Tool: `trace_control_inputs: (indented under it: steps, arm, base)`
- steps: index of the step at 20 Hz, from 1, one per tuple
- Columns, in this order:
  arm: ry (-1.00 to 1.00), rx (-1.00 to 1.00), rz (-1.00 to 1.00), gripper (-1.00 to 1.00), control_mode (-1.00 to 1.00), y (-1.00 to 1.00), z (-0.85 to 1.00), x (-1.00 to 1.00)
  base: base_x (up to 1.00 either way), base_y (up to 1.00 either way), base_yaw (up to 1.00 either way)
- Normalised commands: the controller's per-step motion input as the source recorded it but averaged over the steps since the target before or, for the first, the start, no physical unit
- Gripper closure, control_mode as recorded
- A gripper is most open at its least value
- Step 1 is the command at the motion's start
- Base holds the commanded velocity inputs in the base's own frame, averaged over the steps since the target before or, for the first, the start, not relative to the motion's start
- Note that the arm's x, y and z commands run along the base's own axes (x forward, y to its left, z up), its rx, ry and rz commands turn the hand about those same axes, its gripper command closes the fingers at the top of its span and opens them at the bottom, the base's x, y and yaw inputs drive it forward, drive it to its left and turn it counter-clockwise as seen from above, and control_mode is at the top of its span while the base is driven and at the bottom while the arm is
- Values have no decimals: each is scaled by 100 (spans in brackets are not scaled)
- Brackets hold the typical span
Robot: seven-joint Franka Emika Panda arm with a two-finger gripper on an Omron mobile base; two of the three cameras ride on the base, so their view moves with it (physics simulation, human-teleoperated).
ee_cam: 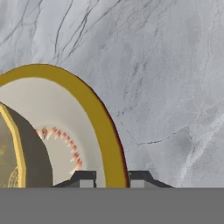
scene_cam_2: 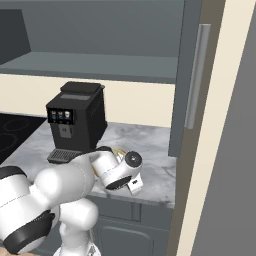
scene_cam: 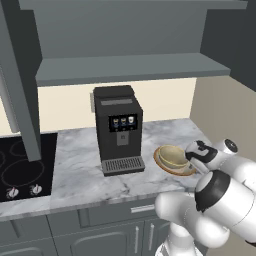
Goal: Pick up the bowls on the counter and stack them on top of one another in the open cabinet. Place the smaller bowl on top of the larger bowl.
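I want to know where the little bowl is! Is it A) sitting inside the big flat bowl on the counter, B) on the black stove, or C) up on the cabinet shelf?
A: the smaller bowl sits inside the larger bowl on the counter, beside the coffee machine.

- The coffee machine (scene_cam: 118, 129) stands mid-worktop (scene_cam: 80, 165), rising nearly to the open cabinet's shelf (scene_cam: 130, 69) and blocking passage there.
- Right of it, bare marble leads to the larger bowl (scene_cam: 165, 162), which carries the smaller bowl (scene_cam: 172, 156).
- The shelf top lies bare.
- An open cabinet door (scene_cam_2: 187, 80) hangs at the right, narrowing approach.
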Motion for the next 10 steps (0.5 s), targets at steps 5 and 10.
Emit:
trace_control_inputs:
  steps: [5, 10]
  arm:
    - [-9, -1, 4, 100, -100, 0, 40, -6]
    - [-7, -1, 5, 100, -100, 2, 55, -9]
  base:
    - [0, 0, 0]
    - [0, 0, 0]
